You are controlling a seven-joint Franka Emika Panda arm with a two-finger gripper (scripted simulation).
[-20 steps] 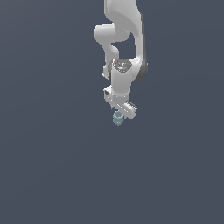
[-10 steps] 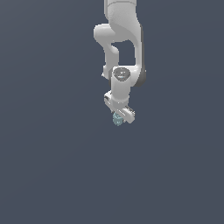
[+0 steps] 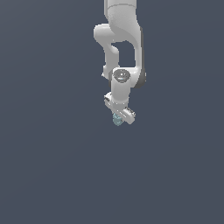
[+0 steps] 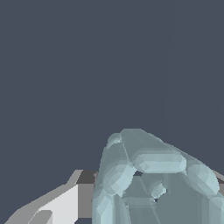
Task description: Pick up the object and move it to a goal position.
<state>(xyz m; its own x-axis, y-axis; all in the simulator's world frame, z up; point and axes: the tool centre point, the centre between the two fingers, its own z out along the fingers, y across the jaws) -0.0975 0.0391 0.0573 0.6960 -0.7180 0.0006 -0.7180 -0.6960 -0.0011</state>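
Gripper (image 3: 118,117) closed on the object (image 3: 117,119), pale teal lumpy block, tucked between the fingers right under the hand, arm pointing down. Wrist view: block (image 4: 153,179) fills the near field, one white finger (image 4: 61,203) touching its side. Long axis can't tell. No goal marker visible, so which way to carry is unknown. No labels or writing anywhere.

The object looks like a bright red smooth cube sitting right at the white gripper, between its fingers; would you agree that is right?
Not quite: the object is pale teal-blue and lumpy, not a red smooth cube, as the wrist view shows. It does sit right at the white gripper.
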